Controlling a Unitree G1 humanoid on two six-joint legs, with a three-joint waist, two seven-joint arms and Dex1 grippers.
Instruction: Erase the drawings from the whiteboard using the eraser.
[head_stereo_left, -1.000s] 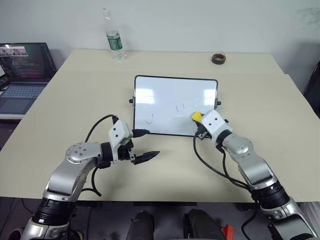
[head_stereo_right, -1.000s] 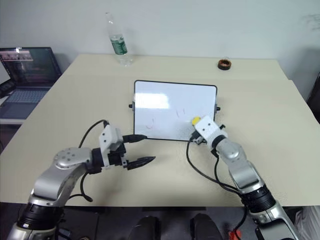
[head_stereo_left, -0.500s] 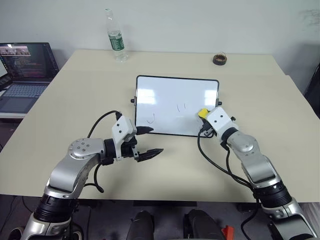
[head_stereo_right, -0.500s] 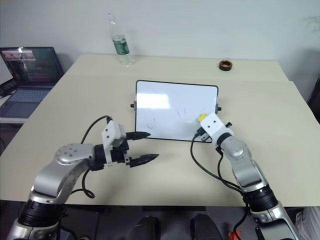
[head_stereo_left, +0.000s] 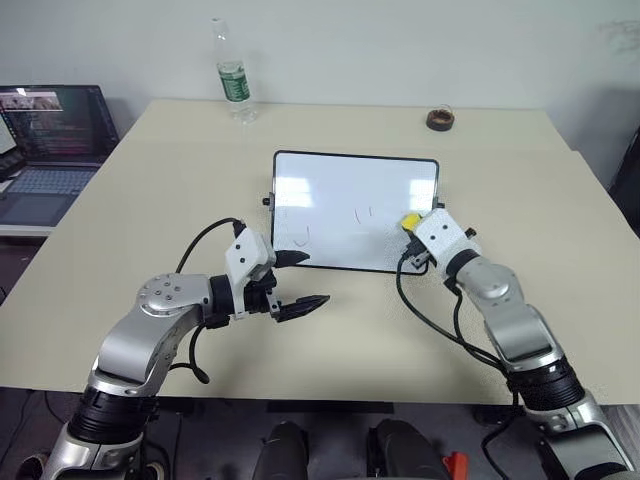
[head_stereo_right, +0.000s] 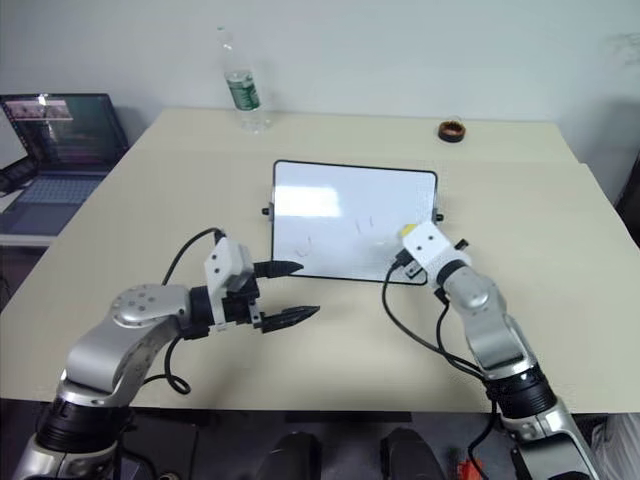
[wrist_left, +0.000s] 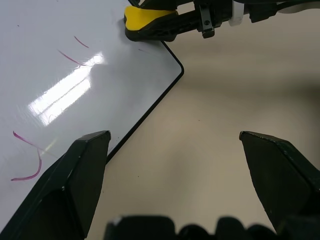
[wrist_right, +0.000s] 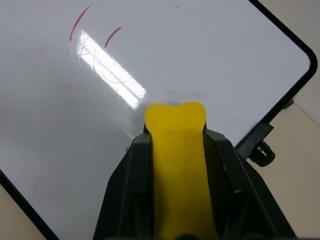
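The whiteboard stands tilted at the table's middle. The drawings on it are thin strokes: a hook near its front left and two ticks at its centre, seen also as a hook and ticks. My right gripper is shut on the yellow eraser, whose tip sits on the board near its right edge, right of the ticks. My left gripper hovers open and holding nothing over the table, just off the board's front left corner.
A clear plastic bottle stands at the table's back left. A round brown ring lies at the back right. An open laptop sits on a separate surface to the left. The right arm's cable trails over the table.
My right gripper has carried the eraser to the right across the board, closer to its right edge. The left gripper stays open at about the same spot.
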